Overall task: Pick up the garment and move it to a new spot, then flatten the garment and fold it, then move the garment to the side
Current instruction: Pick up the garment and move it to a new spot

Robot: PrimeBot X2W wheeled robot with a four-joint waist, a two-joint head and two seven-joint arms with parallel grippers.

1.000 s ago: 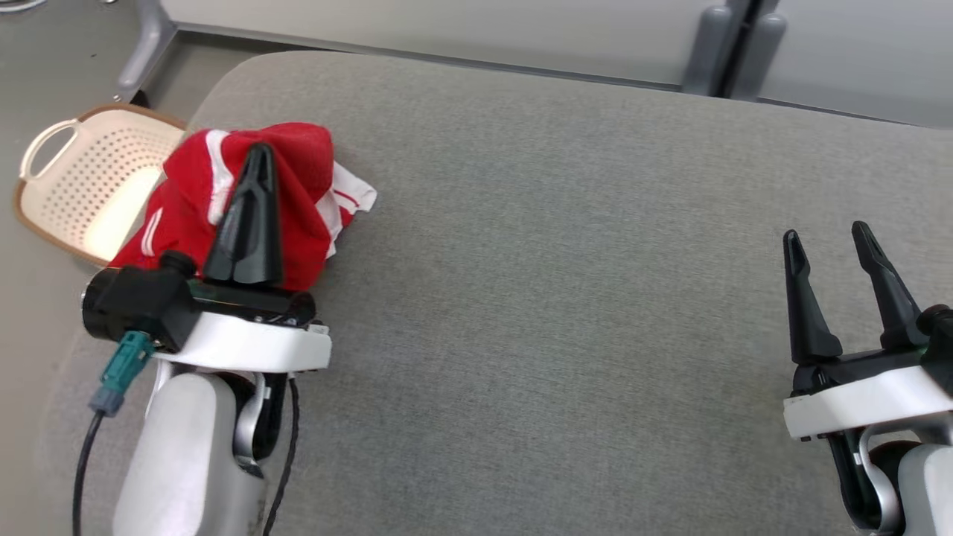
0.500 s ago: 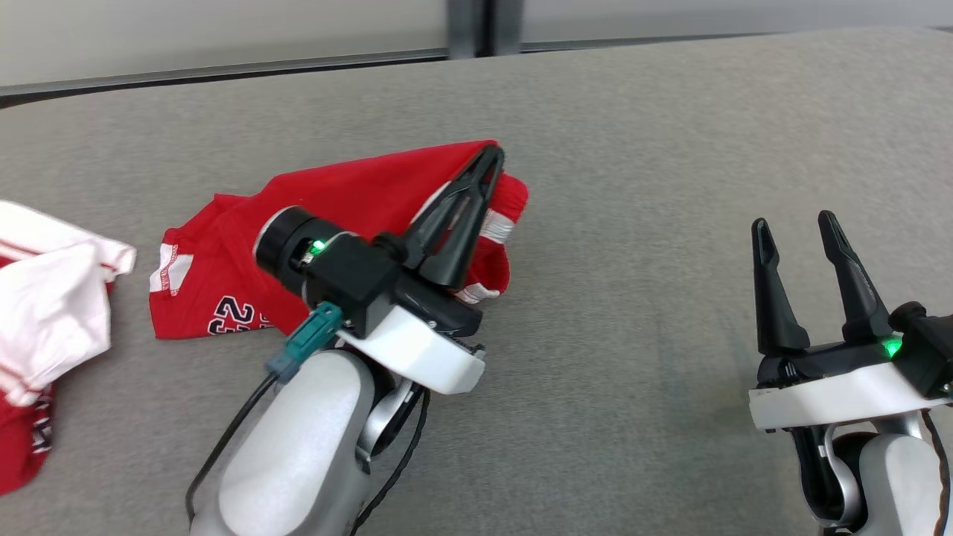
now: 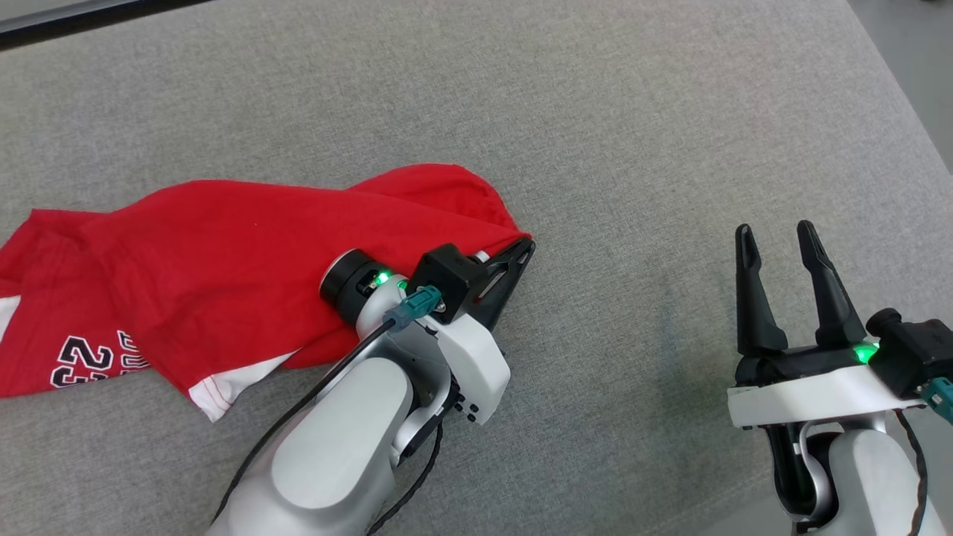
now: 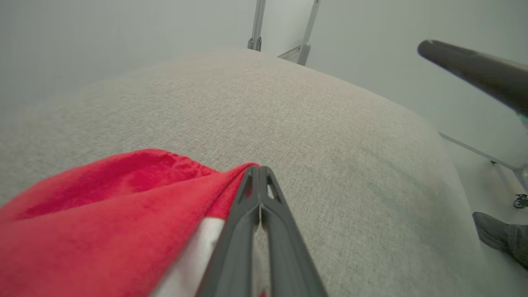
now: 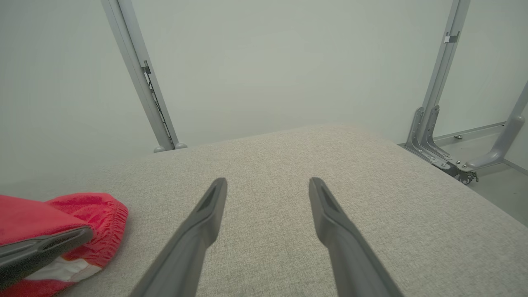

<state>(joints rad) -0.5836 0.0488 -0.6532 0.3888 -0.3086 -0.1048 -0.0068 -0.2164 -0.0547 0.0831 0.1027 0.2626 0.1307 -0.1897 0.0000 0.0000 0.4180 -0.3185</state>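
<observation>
Jaws clamped on the hem of the red garment (image 3: 223, 260), the left gripper (image 3: 519, 255) should drag low and steady so the cloth, trailing from the grey surface's (image 3: 633, 149) middle to its left edge, spreads flat, while the right gripper (image 3: 774, 232) hovers spread wide near the right edge.

Grey upholstered surface (image 3: 633, 112) under red garment (image 3: 223, 253)

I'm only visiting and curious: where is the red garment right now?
In the head view the red garment lies at left on the grey cushion, its right end pinched in the left gripper; the open right gripper is apart at lower right.
</observation>
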